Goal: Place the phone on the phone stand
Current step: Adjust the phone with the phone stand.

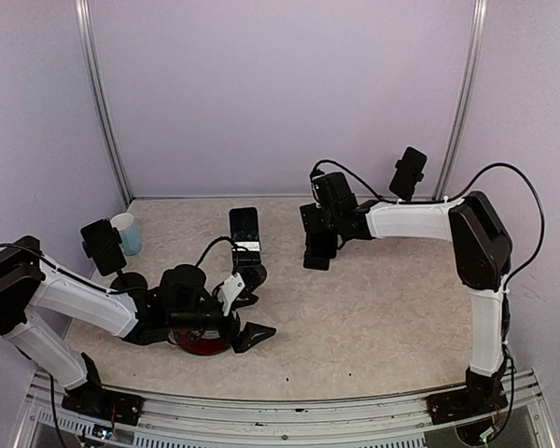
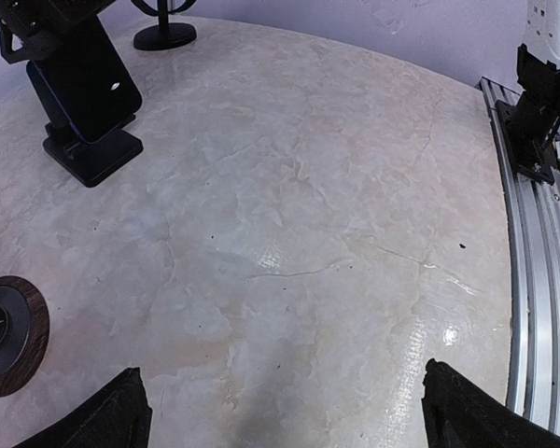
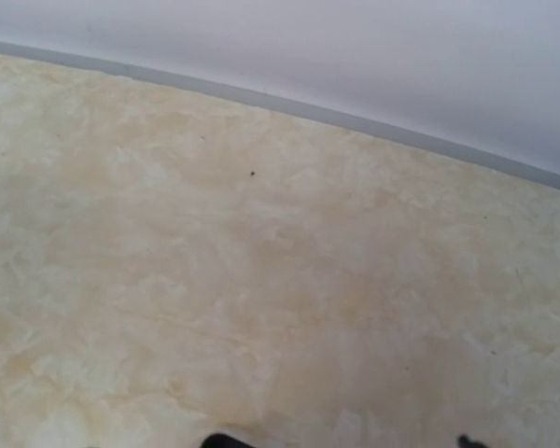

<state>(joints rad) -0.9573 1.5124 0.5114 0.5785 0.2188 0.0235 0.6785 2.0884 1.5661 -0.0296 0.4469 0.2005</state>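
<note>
On table (image 1: pixel 383 308) mid-left, phone (image 1: pixel 245 227) sits on stand (image 1: pixel 253 273); L fingers (image 2: pixel 103 420) & R fingers (image 3: pixel 226 441) both spread, empty.

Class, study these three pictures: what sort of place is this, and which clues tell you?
Probably a robotics lab test cell: a left arm and right arm bolted to a metal rail, enclosed by plain walls with aluminium posts.

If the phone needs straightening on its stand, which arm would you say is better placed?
Probably left: the left tool, open, is near the stand, with the phone in its wrist view. The right tool sees only table and wall.
</note>
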